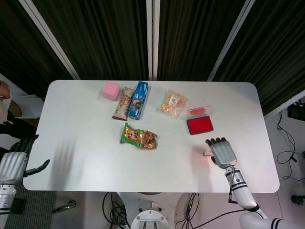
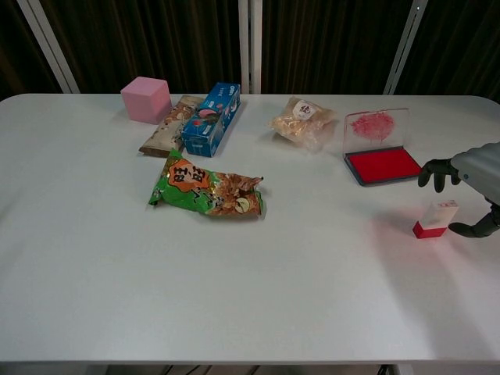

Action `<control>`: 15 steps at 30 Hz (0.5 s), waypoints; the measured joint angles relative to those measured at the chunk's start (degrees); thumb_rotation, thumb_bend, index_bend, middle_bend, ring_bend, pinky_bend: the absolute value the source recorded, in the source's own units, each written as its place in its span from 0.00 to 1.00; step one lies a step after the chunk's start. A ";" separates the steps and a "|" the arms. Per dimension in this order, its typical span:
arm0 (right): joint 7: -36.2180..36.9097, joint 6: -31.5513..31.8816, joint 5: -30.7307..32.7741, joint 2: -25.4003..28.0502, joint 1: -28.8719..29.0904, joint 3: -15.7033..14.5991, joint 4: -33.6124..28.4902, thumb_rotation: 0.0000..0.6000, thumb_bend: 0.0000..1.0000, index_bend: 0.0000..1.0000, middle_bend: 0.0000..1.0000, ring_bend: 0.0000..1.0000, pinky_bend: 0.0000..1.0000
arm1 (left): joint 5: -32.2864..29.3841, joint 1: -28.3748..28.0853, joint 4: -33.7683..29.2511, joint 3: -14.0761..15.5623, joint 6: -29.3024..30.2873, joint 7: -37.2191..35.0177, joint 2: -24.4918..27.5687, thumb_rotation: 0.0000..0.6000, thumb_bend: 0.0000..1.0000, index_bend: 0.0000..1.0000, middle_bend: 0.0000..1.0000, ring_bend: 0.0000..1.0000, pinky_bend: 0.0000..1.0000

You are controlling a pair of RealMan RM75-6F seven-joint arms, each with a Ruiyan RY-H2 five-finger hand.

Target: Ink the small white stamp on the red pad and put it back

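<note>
— Stamp still on the table? Where does it sit against the fingers?

— Yes. The small white stamp with a red base (image 2: 434,219) stands upright on the white table (image 2: 250,297), just beside the right hand (image 2: 467,191). In the chest view its dark fingers (image 2: 434,172) curl down above and beyond the stamp while the thumb reaches in on the near side, so the stamp lies in the gap between them. No contact shows; the hand is spread and holds nothing.

— So which step is this?

— By my reading, the reach to grasp. The next move calls for fingers and thumb to close on the white upper body, then a lift toward the open red ink pad in its dark tray (image 2: 383,165), which lies beyond the fingertips, near but apart, its clear lid (image 2: 374,126) tipped up behind.

— And the other arm?

— The left hand (image 1: 14,164) hangs off the table edge, fingers apart, empty.

— Count what else is there.

— One stamp, one pad. Well away from the fingers: one pink cube (image 2: 146,99), one blue snack box (image 2: 211,119), one brown wrapped bar (image 2: 168,125), one green snack packet (image 2: 206,194), one clear bag of biscuits (image 2: 302,120). Two hands.
</note>
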 measured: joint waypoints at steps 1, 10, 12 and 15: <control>0.02 -0.02 0.04 -0.18 0.13 -0.02 0.13 1.00 0.18 0.34 0.36 0.33 0.34 | 0.01 0.01 0.03 0.00 0.02 -0.02 0.00 0.24 0.16 0.08 0.12 0.12 0.21; 0.20 0.20 0.34 -1.25 0.59 -0.27 1.01 1.00 0.18 0.40 0.40 0.33 0.34 | 0.01 0.00 0.15 -0.07 -0.05 -0.21 0.04 0.24 0.16 0.08 0.12 0.12 0.21; 0.19 0.38 0.43 -1.45 0.58 -0.32 1.13 1.00 0.18 0.42 0.41 0.33 0.35 | 0.01 -0.01 0.26 -0.07 -0.08 -0.29 -0.01 0.24 0.16 0.08 0.12 0.12 0.21; 0.32 0.85 0.51 -1.89 0.45 -0.39 1.51 1.00 0.18 0.45 0.43 0.34 0.35 | -0.01 0.01 0.37 -0.06 -0.13 -0.41 -0.07 0.24 0.16 0.08 0.12 0.12 0.21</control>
